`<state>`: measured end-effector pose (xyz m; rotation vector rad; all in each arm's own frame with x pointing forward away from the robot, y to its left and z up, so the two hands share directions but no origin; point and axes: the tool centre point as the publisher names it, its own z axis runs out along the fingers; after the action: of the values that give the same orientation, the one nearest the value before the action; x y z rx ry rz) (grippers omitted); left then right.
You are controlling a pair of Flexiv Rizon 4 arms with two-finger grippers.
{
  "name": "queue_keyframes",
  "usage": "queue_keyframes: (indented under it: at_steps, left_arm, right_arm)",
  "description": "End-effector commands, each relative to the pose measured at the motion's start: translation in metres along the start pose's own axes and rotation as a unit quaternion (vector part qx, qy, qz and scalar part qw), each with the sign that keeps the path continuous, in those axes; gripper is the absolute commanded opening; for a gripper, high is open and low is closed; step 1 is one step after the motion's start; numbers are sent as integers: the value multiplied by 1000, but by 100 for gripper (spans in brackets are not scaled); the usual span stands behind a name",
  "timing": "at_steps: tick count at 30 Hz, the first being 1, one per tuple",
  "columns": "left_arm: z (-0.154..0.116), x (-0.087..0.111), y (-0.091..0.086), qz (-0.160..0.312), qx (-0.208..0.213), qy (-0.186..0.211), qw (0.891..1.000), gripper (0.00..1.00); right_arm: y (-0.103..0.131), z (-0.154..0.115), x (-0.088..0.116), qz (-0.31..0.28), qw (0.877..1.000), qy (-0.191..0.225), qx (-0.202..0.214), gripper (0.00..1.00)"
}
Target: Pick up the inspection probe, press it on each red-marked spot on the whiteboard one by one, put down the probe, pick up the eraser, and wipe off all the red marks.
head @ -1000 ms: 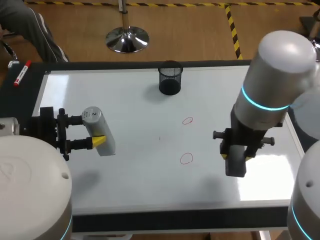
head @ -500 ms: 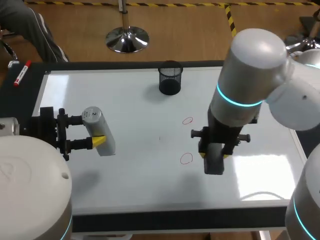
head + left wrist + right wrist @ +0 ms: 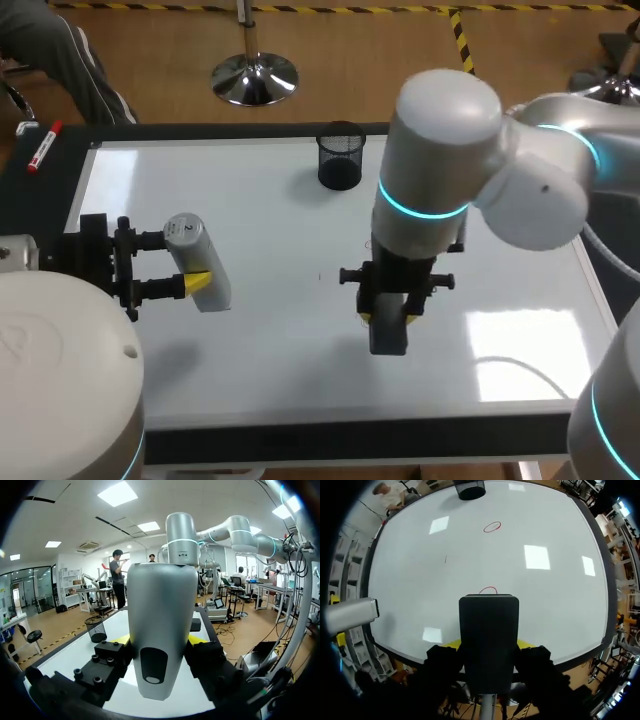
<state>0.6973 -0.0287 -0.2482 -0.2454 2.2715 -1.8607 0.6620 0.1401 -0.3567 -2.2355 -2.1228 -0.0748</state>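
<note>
while over whiteboard (image 3: 260,350), eraser (image 3: 388,332) by mark (image 3: 489,589)

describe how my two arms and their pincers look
Both arms are bulky rounded cylinders in glossy pale grey. The right arm has a glowing cyan ring at a joint; the left arm shows a sliver of one. The left pincer and right pincer are black and blocky, with bolt heads and bright yellow tips.

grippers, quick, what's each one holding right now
Left gripper: shut on the silver probe.
Right gripper: shut on the black eraser.
</note>
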Motion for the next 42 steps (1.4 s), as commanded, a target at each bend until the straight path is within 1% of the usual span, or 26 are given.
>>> queue_keyframes:
  at_steps: [1, 3, 11, 14, 25, 27, 33, 42]
  left_arm:
    - [0, 1, 0, 1, 2, -1, 1000, 0]
    - [0, 1, 0, 1, 2, -1, 1000, 0]
    - [0, 1, 0, 1, 2, -1, 1000, 0]
    - [0, 1, 0, 1, 2, -1, 1000, 0]
    - [0, 1, 0, 1, 2, -1, 1000, 0]
    - [0, 1, 0, 1, 2, -1, 1000, 0]
    - [0, 1, 0, 1, 2, -1, 1000, 0]
    - [0, 1, 0, 1, 2, -1, 1000, 0]
  right_arm:
    - [9, 15, 21, 6, 1000, -12, 11, 0]
    - [11, 16, 26, 8, 1000, -3, 15, 0]
    - [11, 24, 39, 12, 1000, 4, 14, 0]
    - [12, 28, 44, 10, 999, 23, 22, 0]
    - [15, 42, 68, 1, 999, 34, 31, 0]
    - [15, 44, 70, -2, 999, 39, 37, 0]
    - [14, 48, 77, -8, 998, 49, 37, 0]
    - [19, 65, 86, -17, 996, 66, 51, 0]
